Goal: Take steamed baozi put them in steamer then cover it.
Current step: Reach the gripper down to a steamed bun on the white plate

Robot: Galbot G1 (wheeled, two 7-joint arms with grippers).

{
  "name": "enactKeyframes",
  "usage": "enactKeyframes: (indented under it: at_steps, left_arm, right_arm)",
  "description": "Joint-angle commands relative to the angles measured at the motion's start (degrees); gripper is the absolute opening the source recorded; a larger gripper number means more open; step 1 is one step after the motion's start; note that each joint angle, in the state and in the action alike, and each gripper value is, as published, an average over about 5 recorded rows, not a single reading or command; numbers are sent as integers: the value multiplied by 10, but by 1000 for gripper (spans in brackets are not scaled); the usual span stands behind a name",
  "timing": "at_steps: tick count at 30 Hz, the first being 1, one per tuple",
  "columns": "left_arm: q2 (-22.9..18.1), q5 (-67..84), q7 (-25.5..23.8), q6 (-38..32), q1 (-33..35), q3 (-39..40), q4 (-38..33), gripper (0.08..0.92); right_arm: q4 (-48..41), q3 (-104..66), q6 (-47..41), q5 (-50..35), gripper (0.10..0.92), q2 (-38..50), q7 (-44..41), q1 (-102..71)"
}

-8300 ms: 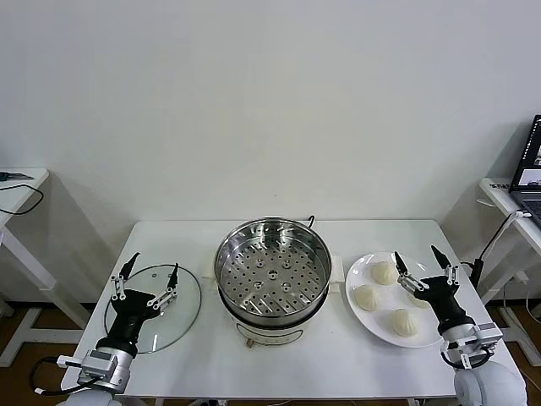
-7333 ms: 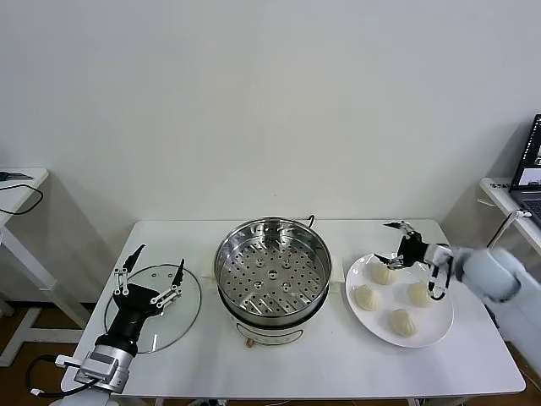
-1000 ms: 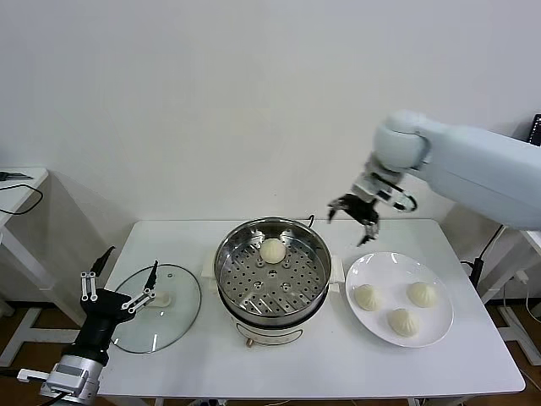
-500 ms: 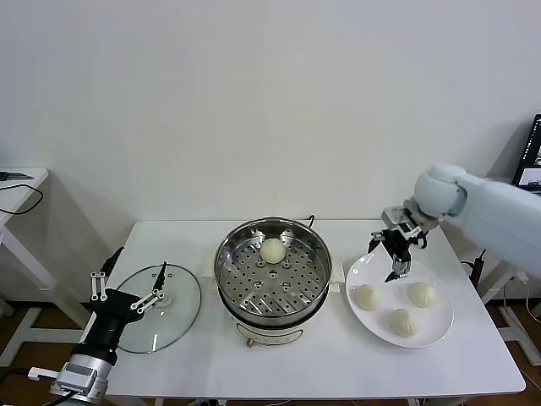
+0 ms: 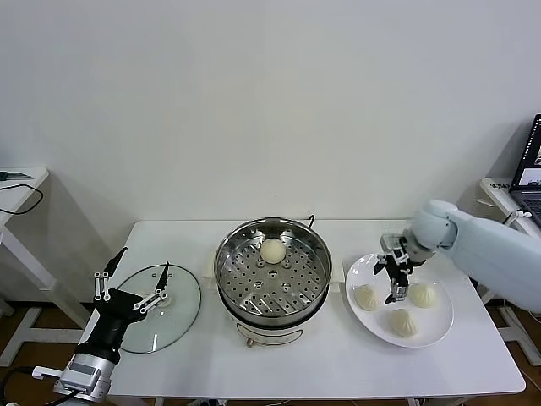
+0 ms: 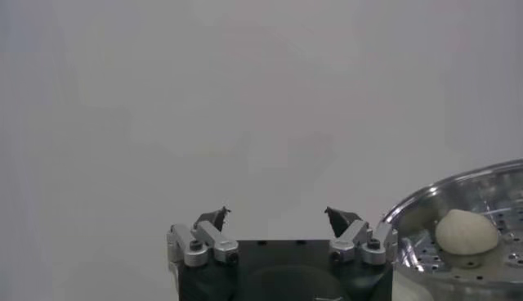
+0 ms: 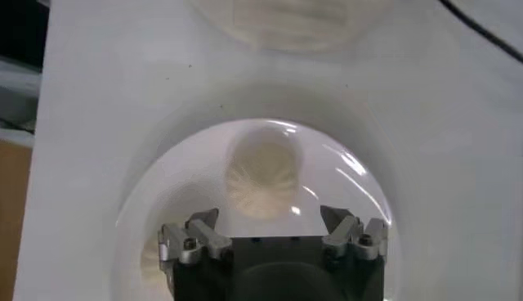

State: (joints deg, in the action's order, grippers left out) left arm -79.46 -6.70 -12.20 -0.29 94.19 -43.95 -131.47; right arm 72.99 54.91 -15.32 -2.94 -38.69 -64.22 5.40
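The steamer (image 5: 272,272) stands mid-table with one steamed baozi (image 5: 271,250) on its perforated tray. Three more baozi (image 5: 366,297) (image 5: 422,294) (image 5: 401,322) lie on the white plate (image 5: 446,318) to its right. My right gripper (image 5: 387,282) hangs open just above the plate, between the two farther buns. In the right wrist view a baozi (image 7: 261,176) lies just ahead of that gripper (image 7: 270,219), its jaws wide and empty. My left gripper (image 5: 135,288) is open above the glass lid (image 5: 150,328); its wrist view shows the gripper (image 6: 278,217) empty, beside the steamer (image 6: 458,200) and its baozi (image 6: 466,232).
The lid lies flat on the white table (image 5: 338,368), left of the steamer, with its white knob (image 5: 161,298) up. A side table (image 5: 19,182) stands far left. A laptop (image 5: 532,165) sits on a desk at the right edge. A black cable (image 5: 311,220) runs behind the steamer.
The right arm has come down from higher up toward the plate, gripper still open. The left gripper has shifted slightly over the lid. One baozi now sits in the steamer.
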Motion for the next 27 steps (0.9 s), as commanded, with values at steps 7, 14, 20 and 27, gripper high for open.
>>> enactKeyframes:
  at_steps: [7,14,20,27]
  left_arm:
    - [0,-1,0,0,0,2,1,823]
    - [0,-1,0,1,-1,1,1,823]
    - [0,-1,0,0,-2,1,2,823]
    - [-1,-1,-1,0,-2,3,2,823]
  right_arm:
    - [-26,-59,-8,16,823,-24,26,-77]
    - [-26,-64,-6,18,823,-26,24,-75]
    - [-26,-65,-4,24,805,-27,19,-74]
    - [-27,-67,-1,30,696,-28,17,-73]
